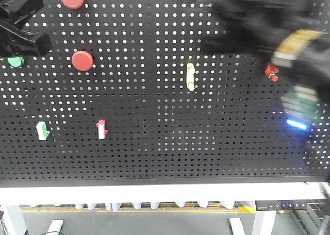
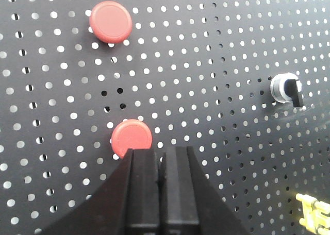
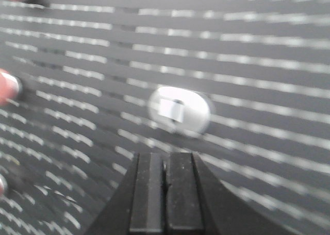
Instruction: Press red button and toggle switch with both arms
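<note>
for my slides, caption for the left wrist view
Shut left gripper at the lower red button, upper red button beyond, on black pegboard

Black perforated metal pegboard [image 1: 154, 152] ahead of the jaws. Well below: white metal bench frame [image 1: 154, 195], grey floor [image 1: 154, 223], yellow floor line [image 1: 129, 210].

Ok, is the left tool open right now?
No, the left tool has its two black fingers pressed flat together, with no gap between them.
</note>
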Robot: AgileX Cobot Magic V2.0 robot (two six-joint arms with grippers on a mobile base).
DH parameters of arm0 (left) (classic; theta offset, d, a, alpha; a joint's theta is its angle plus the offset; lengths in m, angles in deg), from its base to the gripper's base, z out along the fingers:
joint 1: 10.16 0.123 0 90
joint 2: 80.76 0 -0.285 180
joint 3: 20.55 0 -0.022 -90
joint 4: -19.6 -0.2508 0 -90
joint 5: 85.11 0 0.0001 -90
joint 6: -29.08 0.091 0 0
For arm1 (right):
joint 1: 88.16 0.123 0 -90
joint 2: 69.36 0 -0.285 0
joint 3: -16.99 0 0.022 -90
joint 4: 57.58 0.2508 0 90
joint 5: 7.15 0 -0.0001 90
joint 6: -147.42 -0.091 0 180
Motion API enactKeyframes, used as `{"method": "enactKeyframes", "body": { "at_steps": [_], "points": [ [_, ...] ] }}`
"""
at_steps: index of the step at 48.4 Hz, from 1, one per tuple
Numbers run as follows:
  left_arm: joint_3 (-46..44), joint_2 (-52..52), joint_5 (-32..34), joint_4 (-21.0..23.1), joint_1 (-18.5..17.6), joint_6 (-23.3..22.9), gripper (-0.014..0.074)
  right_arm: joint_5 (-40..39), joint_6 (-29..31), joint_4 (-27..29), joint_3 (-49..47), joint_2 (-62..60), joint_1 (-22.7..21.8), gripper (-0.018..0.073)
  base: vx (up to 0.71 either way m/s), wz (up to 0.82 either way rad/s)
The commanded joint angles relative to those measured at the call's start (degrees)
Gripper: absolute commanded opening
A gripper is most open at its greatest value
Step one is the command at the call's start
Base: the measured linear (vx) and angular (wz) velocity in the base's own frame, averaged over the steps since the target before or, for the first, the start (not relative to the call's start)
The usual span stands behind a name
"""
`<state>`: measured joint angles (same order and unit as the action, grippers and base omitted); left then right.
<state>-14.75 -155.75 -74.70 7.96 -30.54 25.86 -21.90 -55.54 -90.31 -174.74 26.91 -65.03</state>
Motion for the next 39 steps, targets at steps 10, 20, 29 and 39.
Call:
{"method": "enactKeyframes", "body": {
  "at_steps": [10, 20, 29, 39],
  "points": [
    [-1.5, 1.4, 4.1, 0.4, -0.1, -0.2, 0.0002, -2.0, -2.5, 0.4, -10.6, 3.6, 0.8, 0.0000, 0.00, 0.00],
    [-1.5, 1.4, 4.2, 0.3, -0.1, -0.2, 0.0002, -2.0, -5.9, 0.2, -15.0, 7.1, 1.4, 0.0000, 0.00, 0.00],
    [-1.5, 1.4, 4.4, 0.3, -0.1, -0.2, 0.0002, -2.1, -5.9, 0.1, -16.1, 8.3, 2.7, 0.0000, 0.00, 0.00],
    [-1.5, 1.4, 4.4, 0.3, -0.1, -0.2, 0.0002, -1.0, -5.6, 0.0, -16.1, 8.5, 2.1, 0.0000, 0.00, 0.00]
  ]
}}
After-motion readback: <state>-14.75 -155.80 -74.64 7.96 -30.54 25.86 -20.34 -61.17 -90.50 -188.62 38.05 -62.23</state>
